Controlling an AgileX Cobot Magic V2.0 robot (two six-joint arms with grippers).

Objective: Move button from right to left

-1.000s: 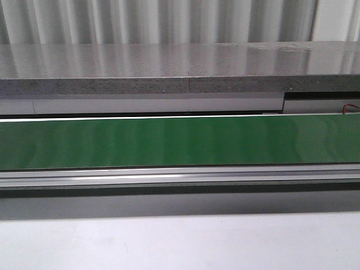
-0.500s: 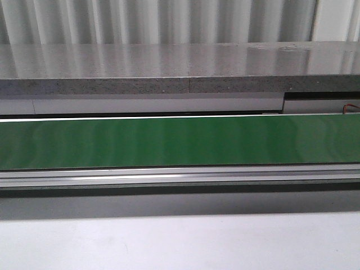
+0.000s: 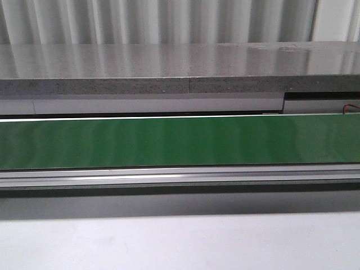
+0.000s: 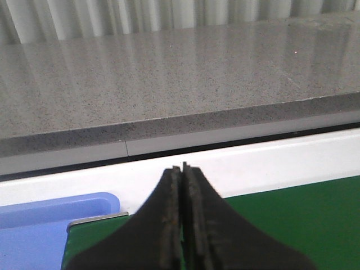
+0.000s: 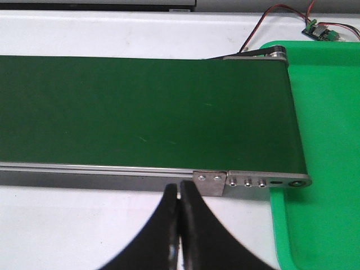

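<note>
1. I see the grey speckled bench (image 3: 169, 67) spanning the far side; the green conveyor belt (image 3: 180, 140) runs full width along its near edge.
2. Green tray (image 5: 326, 140) sits at the belt's right end, touching the roller frame; blue tray (image 4: 34, 230) lies at the belt's left end.
3. Left gripper (image 4: 181, 169): clenched, fingers pressed together, nothing between them, over the belt's left end.
4. Right gripper (image 5: 178, 188): clenched, likewise empty, at the belt's near rail.
5. Button: I cannot find it in any view.
</note>
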